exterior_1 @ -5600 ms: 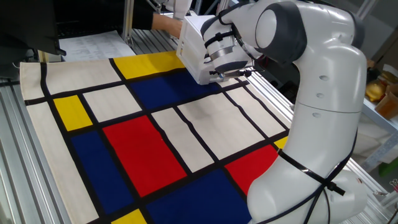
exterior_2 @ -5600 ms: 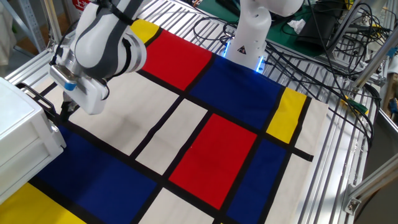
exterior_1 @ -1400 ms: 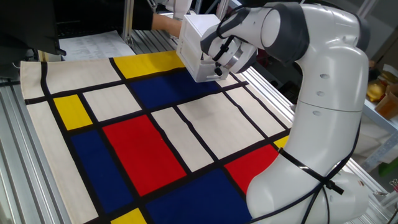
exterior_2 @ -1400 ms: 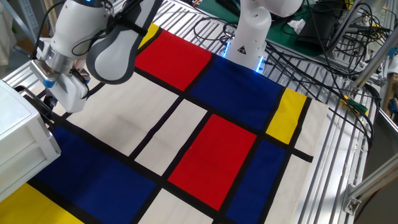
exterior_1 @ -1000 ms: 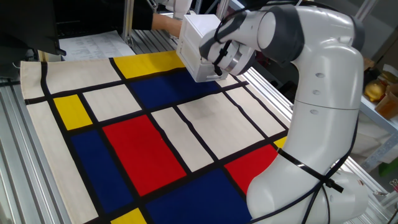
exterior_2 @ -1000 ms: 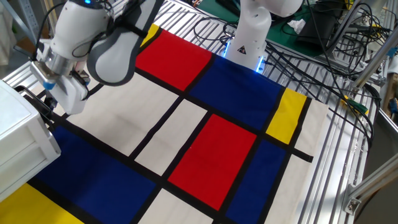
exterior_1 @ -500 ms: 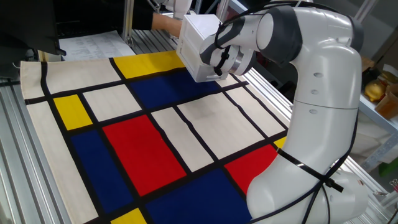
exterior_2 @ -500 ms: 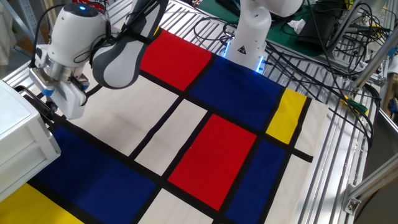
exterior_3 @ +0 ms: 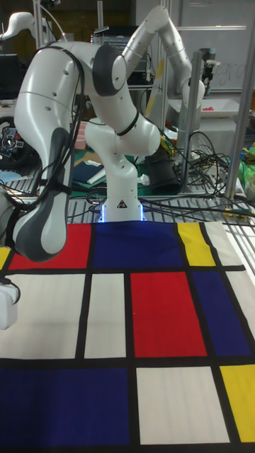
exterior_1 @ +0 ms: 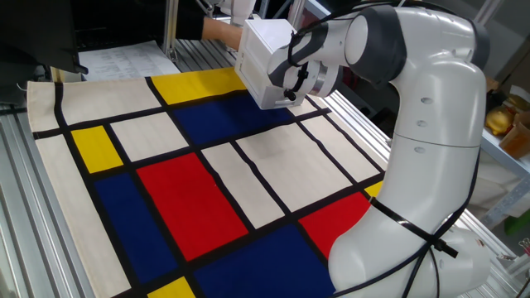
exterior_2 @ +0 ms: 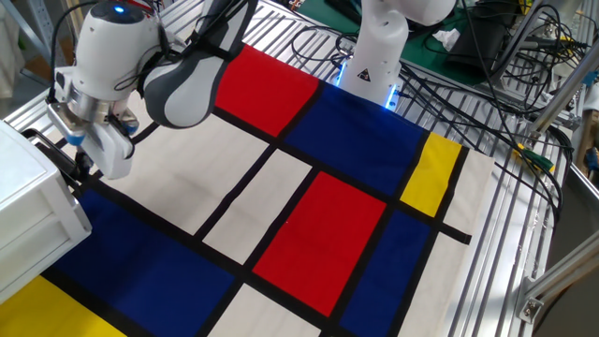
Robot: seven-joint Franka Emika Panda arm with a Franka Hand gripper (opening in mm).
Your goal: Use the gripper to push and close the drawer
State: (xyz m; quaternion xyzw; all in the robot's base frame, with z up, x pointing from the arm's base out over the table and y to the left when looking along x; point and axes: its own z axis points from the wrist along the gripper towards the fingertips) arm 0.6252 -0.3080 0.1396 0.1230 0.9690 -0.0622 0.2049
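From my remote station, starting at the left of the other fixed view, I saw the white cabinet sitting at the far left edge of the table, on the blue and yellow panels of the checked cloth. Its drawer faced right, toward the arm, and looked flush or nearly flush with the cabinet front. I could not make out any gap or the knob.

Just right of the cabinet, the gripper was pressed up against the drawer face, its dark fingers touching or almost touching the white front. I could not tell whether the claw was spread or clenched, because the fingers were small and partly hidden. It held nothing that I could see.

In one fixed view the same cabinet stood at the far edge of the cloth, with the gripper tight against its right side.

I judged the cabinet light and hollow, likely to slide on the cloth if shoved hard. The drawer should run easily, so I would press squarely on the middle of its flat front, gently.

Farther right lay open cloth, the arm's base and loose cables.
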